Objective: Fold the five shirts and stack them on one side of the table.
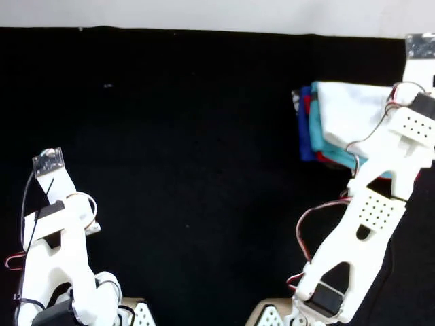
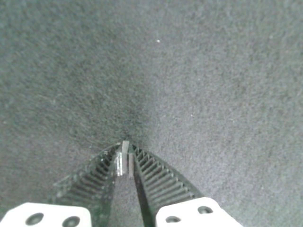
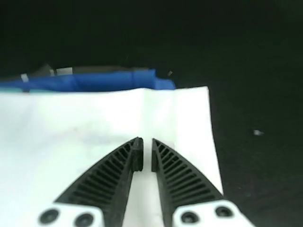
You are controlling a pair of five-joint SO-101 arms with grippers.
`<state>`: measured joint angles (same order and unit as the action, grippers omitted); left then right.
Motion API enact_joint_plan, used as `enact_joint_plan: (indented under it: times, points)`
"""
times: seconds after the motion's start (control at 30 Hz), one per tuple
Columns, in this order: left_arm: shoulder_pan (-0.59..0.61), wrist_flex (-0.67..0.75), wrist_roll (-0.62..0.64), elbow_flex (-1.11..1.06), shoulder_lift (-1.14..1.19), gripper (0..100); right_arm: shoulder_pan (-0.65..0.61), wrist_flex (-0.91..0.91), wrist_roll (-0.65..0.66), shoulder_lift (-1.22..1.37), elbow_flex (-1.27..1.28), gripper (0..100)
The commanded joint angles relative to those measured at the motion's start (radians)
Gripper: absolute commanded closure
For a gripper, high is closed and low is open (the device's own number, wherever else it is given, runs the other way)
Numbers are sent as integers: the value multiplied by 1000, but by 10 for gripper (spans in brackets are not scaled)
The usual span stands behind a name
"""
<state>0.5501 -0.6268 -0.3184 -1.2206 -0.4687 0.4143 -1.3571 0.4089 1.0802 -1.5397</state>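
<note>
A stack of folded shirts lies at the table's far right. A white shirt [image 1: 350, 112] is on top, with teal [image 1: 318, 132], red [image 1: 307, 103] and blue [image 1: 304, 125] edges showing under it. The right arm [image 1: 380, 197] stretches over the stack. My right gripper [image 3: 144, 147] hovers just above the white shirt [image 3: 71, 123], its fingers a narrow gap apart with nothing between them; a blue shirt edge [image 3: 94, 80] shows beyond. The left arm [image 1: 58, 244] is drawn back at the near left. My left gripper [image 2: 125, 152] is shut on nothing, low over the black table cover [image 2: 199, 71].
The black cloth [image 1: 183, 149] covers the whole table, bare across the middle and left. A pale wall strip [image 1: 204, 12] runs along the far edge. Red, white and black cables [image 1: 309, 224] loop beside the right arm.
</note>
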Motion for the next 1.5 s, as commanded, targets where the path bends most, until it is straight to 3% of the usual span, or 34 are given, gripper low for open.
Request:
enact_joint_plan:
  times: [0.0, 0.1, 0.17, 0.23, 0.37, 0.57, 0.93, 1.27, 1.47]
  points:
    - [-13, 34, -8, 1, 10, 990, -25, -81, -97, -153, -163, 868]
    - [-13, 34, -8, 1, 10, 990, -42, -150, -127, -236, -206, 767]
    - [-13, 34, -8, 1, 10, 990, -70, -196, -127, -283, -205, 772]
    - [-13, 34, -8, 1, 10, 990, -107, -272, -127, -325, -205, 817]
    - [-13, 34, -8, 1, 10, 990, -188, -406, -83, -377, -205, 997]
    - [-13, 31, -8, 1, 10, 990, -200, -412, -92, -398, -151, 993]
    - [-13, 32, -8, 1, 10, 990, -306, -344, -97, -803, 812, 992]
    - [-13, 32, -8, 1, 10, 990, -309, -28, -97, -831, 1285, 992]
    - [-13, 32, -8, 1, 10, 990, -326, 15, -97, -842, 1354, 992]
